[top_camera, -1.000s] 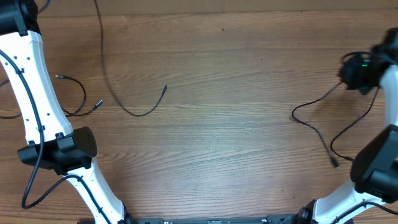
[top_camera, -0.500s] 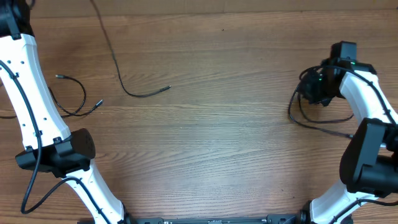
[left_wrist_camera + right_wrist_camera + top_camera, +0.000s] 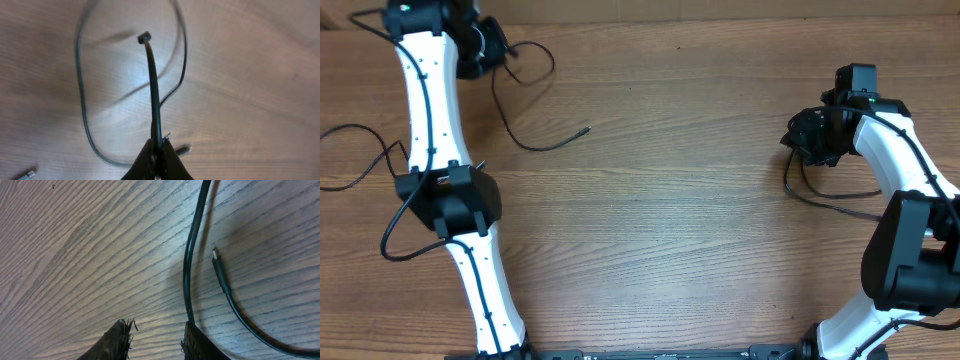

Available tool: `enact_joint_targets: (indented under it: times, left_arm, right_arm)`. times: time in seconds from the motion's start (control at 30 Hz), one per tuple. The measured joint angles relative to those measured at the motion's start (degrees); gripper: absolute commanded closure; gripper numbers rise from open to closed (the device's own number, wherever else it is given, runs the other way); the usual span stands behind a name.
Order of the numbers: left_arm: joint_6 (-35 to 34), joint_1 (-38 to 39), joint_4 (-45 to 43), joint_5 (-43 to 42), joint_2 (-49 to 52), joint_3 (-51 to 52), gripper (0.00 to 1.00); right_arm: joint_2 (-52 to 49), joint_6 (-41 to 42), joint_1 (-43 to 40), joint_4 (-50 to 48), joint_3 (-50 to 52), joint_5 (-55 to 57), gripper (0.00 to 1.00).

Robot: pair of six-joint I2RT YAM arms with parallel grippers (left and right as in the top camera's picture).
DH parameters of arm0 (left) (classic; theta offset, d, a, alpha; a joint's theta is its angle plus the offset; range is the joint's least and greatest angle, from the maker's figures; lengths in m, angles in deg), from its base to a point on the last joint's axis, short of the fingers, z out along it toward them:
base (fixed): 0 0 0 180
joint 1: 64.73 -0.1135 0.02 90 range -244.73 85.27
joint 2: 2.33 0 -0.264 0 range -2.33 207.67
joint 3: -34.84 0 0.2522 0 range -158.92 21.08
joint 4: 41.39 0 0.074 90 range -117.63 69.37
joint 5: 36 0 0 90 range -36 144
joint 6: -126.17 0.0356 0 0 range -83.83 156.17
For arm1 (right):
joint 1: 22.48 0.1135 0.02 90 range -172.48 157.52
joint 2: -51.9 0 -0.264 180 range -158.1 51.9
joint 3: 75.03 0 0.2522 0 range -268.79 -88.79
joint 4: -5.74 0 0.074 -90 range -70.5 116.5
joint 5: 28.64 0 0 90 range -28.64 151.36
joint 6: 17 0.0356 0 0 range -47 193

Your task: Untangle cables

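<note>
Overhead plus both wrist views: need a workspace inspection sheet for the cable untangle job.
Surface: wood-grain table, no damage seen.
Job's things: left cable runs from the left gripper, loops, and ends in a plug on the table; right cable loops below the right gripper.
Clutter: another loose cable at the left of the table.
Grippers: left gripper shut on the left cable; right gripper open, right cable beside one finger, not clamped.
Cables: arm wiring loops off the left arm over the table.
Surroundings: nothing seen.
</note>
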Motion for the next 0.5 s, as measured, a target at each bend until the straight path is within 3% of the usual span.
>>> enact_joint_targets:
  times: [0.2,0.27,0.37,0.4,0.43,0.47,0.5]
  left_arm:
    - [10.3,2.9,6.4,1.7,2.3,0.0,0.92]
    - [12.3,3.5,7.5,6.4,2.3,0.0,0.81]
    - [13.5,3.3,8.5,15.6,2.3,0.0,0.77]
    - [13.0,3.1,8.7,18.3,2.3,0.0,0.56]
    - [11.8,3.0,8.8,21.9,2.3,0.0,0.42]
    - [9.3,3.0,8.9,27.3,2.3,0.0,0.11]
    - [7.3,2.9,9.0,29.9,2.3,0.0,0.0]
  right_arm:
    - [0.0,0.0,0.0,-0.1,0.0,0.0,0.64]
    - [0.0,0.0,0.0,-0.1,0.0,0.0,0.62]
    - [0.0,0.0,0.0,-0.2,0.0,0.0,0.6]
    - [0.0,0.0,0.0,-0.1,0.0,0.1,0.59]
    - [0.0,0.0,0.0,-0.2,0.0,0.0,0.58]
    - [0.0,0.0,0.0,-0.2,0.0,0.1,0.58]
    - [0.0,0.0,0.0,-0.1,0.0,0.1,0.56]
